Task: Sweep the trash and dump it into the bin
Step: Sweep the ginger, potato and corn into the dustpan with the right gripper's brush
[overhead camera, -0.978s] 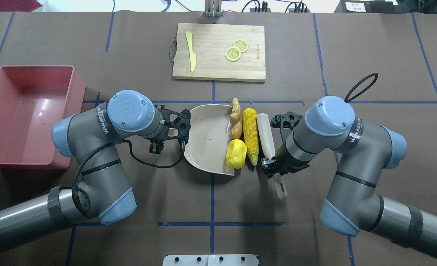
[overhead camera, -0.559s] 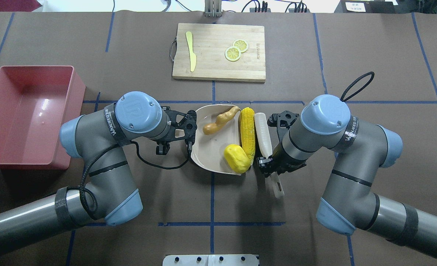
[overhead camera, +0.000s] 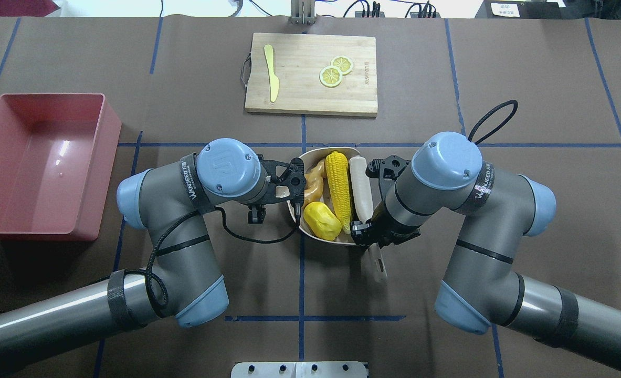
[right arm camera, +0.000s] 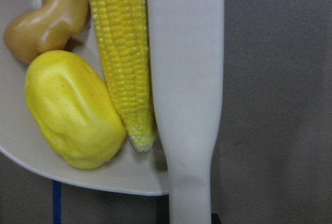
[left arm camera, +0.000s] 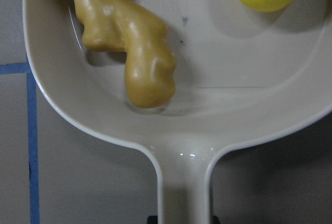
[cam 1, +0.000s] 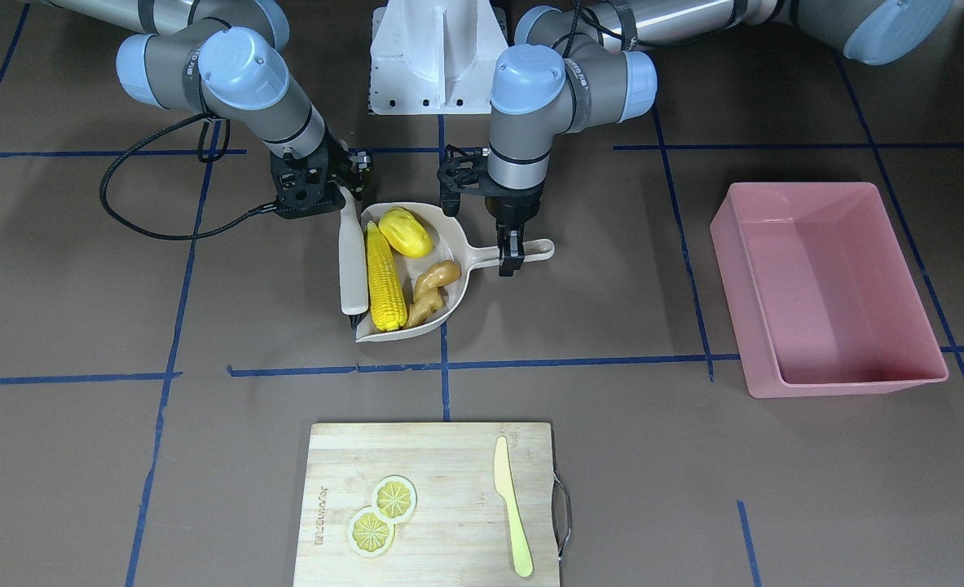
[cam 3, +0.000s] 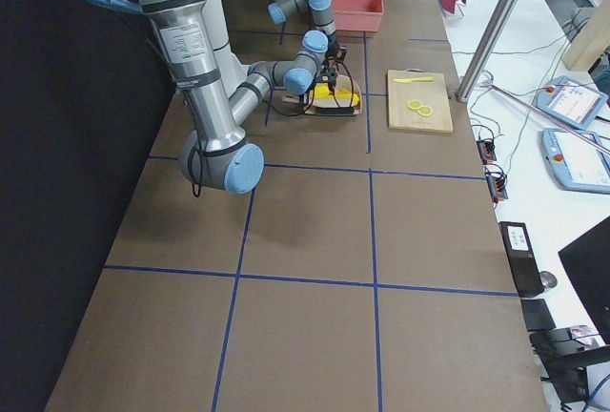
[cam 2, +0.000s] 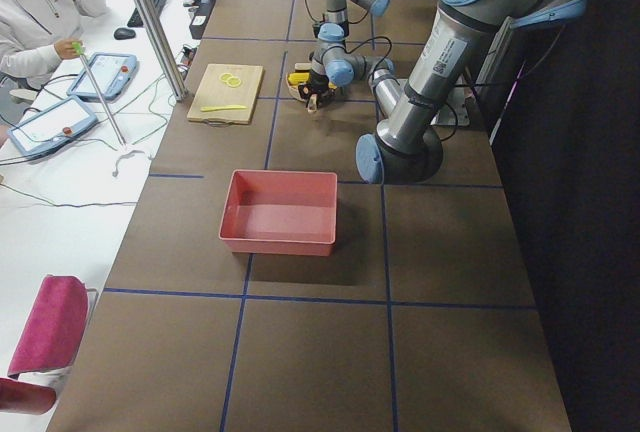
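Grey tubular left arm [overhead camera: 184,268] and right arm [overhead camera: 473,262], shiny silver forearms, pale blue round joint caps dotted with small screws. Black wrist bands lettered in white. Black cable [overhead camera: 252,242] trailing off the left, looped cable [overhead camera: 494,119] behind the right. Black left gripper [cam 1: 511,259] and right gripper [overhead camera: 370,239]. White base [cam 1: 437,57].

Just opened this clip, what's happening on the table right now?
The left gripper holds the beige dustpan by its handle, while the right gripper holds a white sweeper beside the corn at the pan's open edge. The corn cob, yellow lump and ginger root all lie inside the dustpan. The pink bin, off to the robot's left, is empty, so the dump is not yet done.
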Available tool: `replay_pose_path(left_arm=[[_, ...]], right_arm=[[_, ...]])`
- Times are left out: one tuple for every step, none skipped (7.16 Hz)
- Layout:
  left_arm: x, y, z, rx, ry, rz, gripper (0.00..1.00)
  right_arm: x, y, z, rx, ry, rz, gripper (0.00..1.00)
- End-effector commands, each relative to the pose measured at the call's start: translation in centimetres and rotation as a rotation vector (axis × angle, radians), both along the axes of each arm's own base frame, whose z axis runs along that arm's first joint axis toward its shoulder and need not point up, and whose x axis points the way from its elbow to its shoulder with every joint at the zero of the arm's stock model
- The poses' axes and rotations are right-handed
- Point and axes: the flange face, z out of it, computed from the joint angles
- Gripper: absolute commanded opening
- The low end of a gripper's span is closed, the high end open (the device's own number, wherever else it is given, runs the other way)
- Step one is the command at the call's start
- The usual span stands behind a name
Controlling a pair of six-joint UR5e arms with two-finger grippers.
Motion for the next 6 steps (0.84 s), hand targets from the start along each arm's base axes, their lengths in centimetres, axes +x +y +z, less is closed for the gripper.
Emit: replay_pose_path(left_arm=[[0.4, 0.4, -0.2, -0.023, 0.013, -0.019, 0.04], [0.3, 0.4, 0.0, -0.023, 0.014, -0.019, 0.04], [0.2, 0.5, 0.0, -0.017, 0.031, -0.019, 0.05], [0.0, 0.6, 0.5, 0.007, 0.088, -0.021, 0.05], [-0.3, 0.7, 1.0, -0.019, 0.125, -0.048, 0.05], [-0.5, 0.8, 0.7, -0.026, 0.139, -0.054, 0.05]], right_arm=[[-0.2, -0.1, -1.2, -0.014, -0.014, 0.015, 0.0], [-0.2, -0.1, -1.2, -0.018, -0.014, 0.016, 0.0], [0.4, -0.3, -1.5, -0.025, -0.023, 0.012, 0.0], [2.3, -0.9, -1.7, -0.042, -0.04, 0.013, 0.0], [3.6, -1.1, -1.0, -0.057, -0.041, 0.016, 0.0], [4.1, -1.4, -0.6, -0.06, -0.038, 0.024, 0.0]])
